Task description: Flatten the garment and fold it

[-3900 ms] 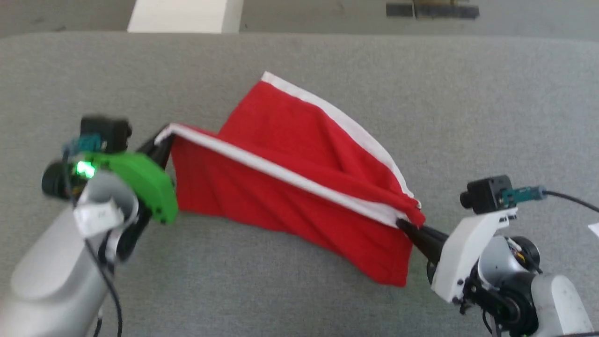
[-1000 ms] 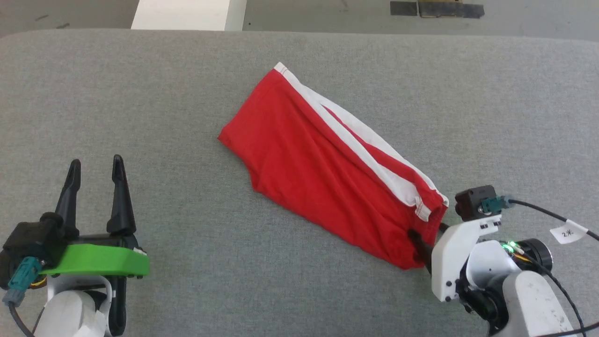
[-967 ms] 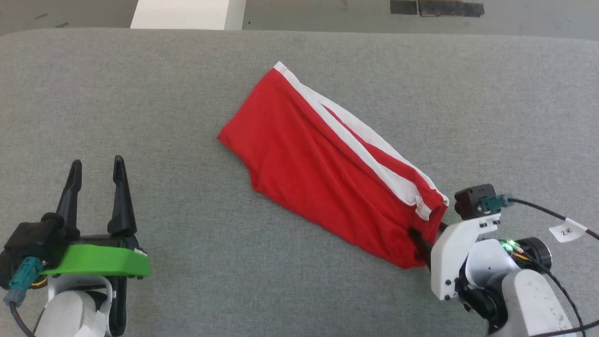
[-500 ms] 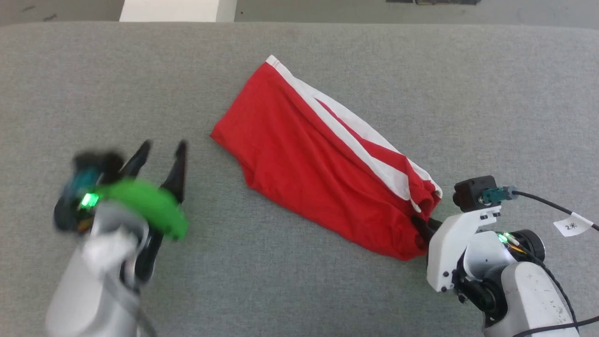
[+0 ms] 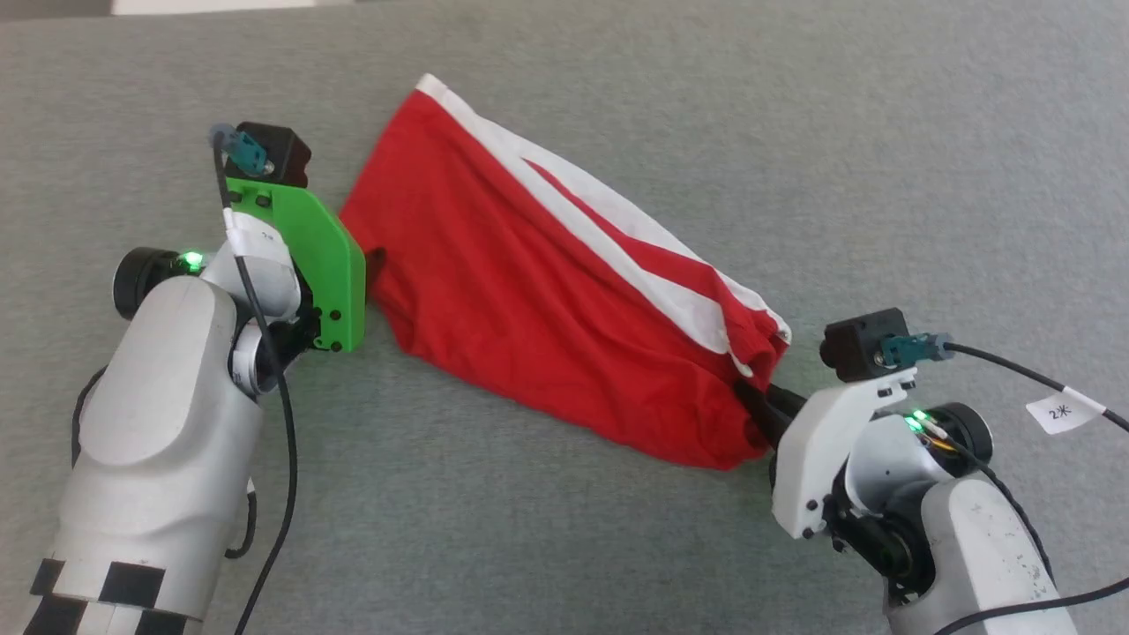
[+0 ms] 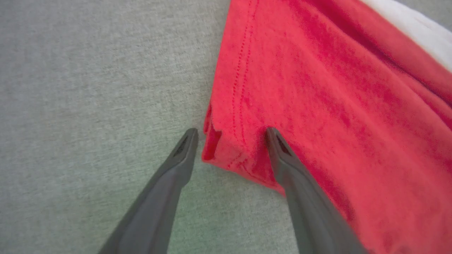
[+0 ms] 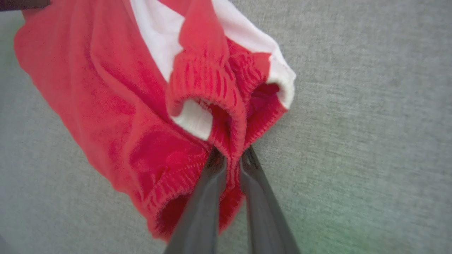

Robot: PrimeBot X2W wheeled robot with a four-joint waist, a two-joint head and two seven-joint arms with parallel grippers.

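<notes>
The red shorts (image 5: 529, 291) with white side stripes lie crumpled on the grey padded table (image 5: 564, 547), running from upper left to lower right. My left gripper (image 6: 231, 132) is open at the shorts' left hem corner (image 6: 226, 148); one finger hovers over the table and the other over the red fabric. In the head view the green wrist mount (image 5: 322, 265) hides most of its fingers. My right gripper (image 7: 231, 153) is shut on the gathered elastic waistband (image 7: 226, 116) at the lower right end of the garment (image 7: 106, 98), also seen in the head view (image 5: 757, 407).
A black cable with a white tag (image 5: 1063, 410) trails from the right wrist camera. A strip of pale floor (image 5: 220, 4) shows beyond the table's far edge. Bare grey table lies to the front and to the right of the shorts.
My left arm has swung from the lower left up to the shorts' left hem corner, still open. The right gripper stays shut on the waistband. The head camera has tilted.
</notes>
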